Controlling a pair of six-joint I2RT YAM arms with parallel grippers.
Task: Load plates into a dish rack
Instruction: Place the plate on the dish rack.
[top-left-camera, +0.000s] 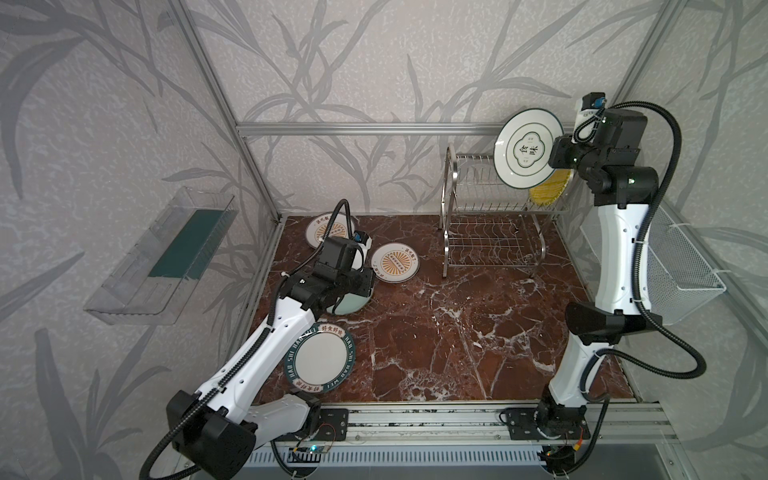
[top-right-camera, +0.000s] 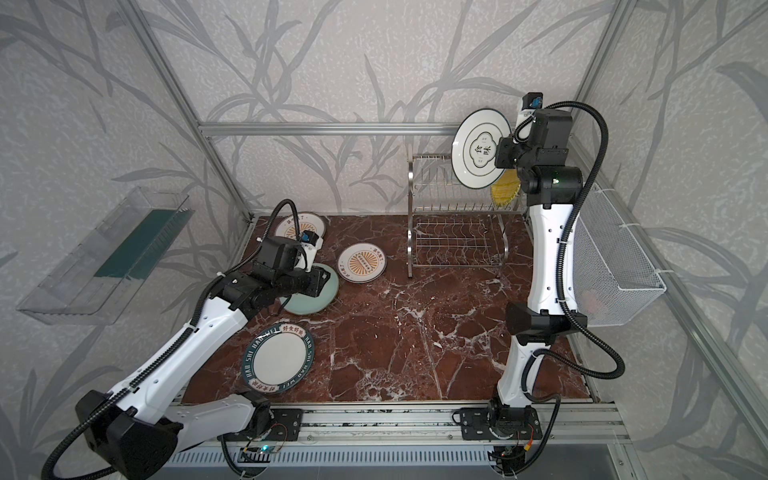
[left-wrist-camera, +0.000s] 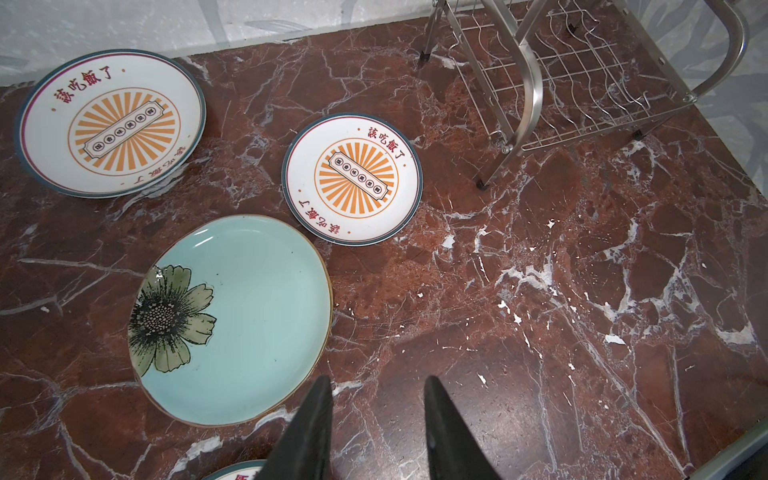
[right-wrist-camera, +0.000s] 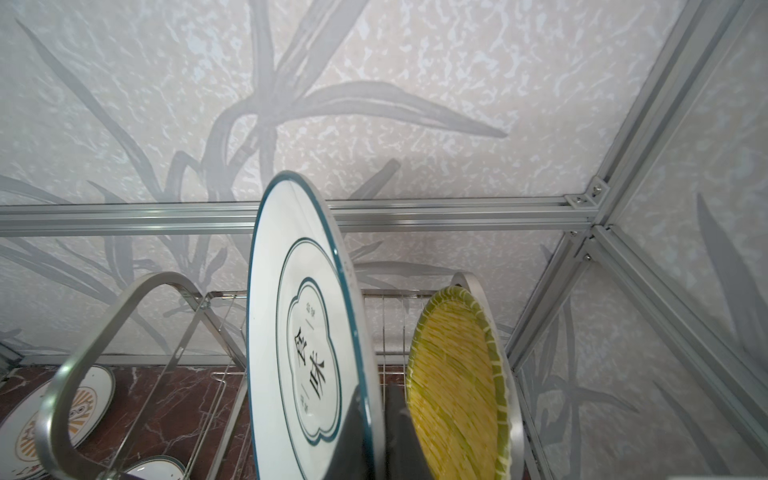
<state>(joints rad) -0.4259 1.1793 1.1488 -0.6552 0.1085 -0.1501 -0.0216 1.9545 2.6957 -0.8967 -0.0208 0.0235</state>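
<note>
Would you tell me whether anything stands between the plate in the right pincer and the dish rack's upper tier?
Nothing visible does. The cloud-outline plate, shut in the right pincer, hangs upright above the dish rack; the yellow plate stands beside it in the upper tier, and the slots below look bare.

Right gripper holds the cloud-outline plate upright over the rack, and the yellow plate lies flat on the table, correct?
No. The yellow woven-look plate stands on edge in the top tier of the dish rack, as the right wrist view shows. The right gripper does hold the cloud-outline plate upright over it.
</note>
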